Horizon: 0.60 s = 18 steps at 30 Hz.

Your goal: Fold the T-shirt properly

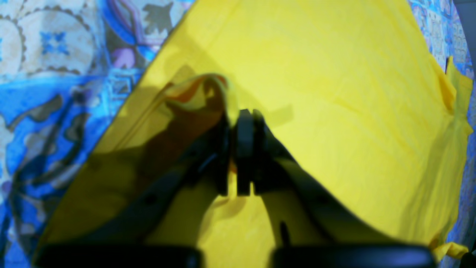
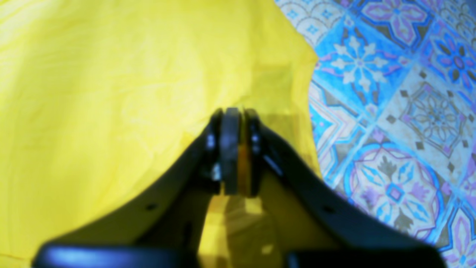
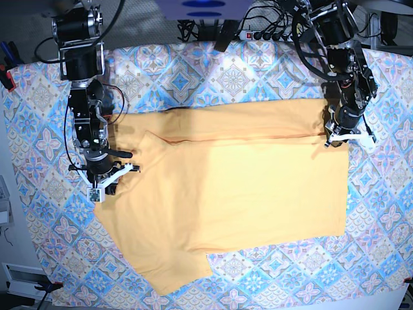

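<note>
In my left wrist view the left claw [image 1: 243, 115] has its jaws drawn close with a thin strip of yellow cloth showing between them, pinching a raised fold of the T-shirt [image 1: 334, 93]; the cloth bunches up just left of the jaw tips and spreads flat beyond them toward the patterned tablecloth [image 1: 48, 74]. My right wrist view shows the right claw [image 2: 234, 113] the same way, jaws nearly together with yellow fabric caught between them, sitting at the shirt's edge with the tablecloth just beside it on the right. From the base view, farther back, I see the T-shirt lying across the middle of the surface, its far strip folded over onto the body. The right claw [image 3: 105, 184] sits at the shirt's left edge, the left claw [image 3: 335, 137] at the far right corner.
</note>
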Available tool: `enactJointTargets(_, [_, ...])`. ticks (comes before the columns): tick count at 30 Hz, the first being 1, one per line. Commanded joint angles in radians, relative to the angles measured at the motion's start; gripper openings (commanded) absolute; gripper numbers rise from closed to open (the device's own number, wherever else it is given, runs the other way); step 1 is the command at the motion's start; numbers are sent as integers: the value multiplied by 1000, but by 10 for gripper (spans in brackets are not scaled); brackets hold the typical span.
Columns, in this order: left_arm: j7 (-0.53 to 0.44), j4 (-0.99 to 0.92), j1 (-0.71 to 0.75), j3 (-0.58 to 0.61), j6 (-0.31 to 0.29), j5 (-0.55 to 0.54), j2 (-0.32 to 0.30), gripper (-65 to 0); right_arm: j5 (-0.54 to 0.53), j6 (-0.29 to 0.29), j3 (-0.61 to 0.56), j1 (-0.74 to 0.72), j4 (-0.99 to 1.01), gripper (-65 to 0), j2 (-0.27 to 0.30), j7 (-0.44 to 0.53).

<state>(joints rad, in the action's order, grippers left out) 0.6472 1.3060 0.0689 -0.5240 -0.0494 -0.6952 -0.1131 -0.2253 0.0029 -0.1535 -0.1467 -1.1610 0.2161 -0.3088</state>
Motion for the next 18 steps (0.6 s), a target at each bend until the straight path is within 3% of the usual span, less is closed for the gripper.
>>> enactJointTargets(1, [-8,14,-8,-2,-4,-5,-10,-567,2,-4,5,-14,-20,-568,9,27])
enactJointTargets(6, [-5,16,-1,0,104,-11,-1,-453,2,-4,5,11,-50,-501,9,17])
enactJointTargets(12, [6,86,75,0,102,-48,2,-443,2,-4,7,123,-184,-492,15,17])
enactJointTargets(18, [110,205,156,-5,102,-139,2,-391,2,-4,70,266,-288,-492,35,17])
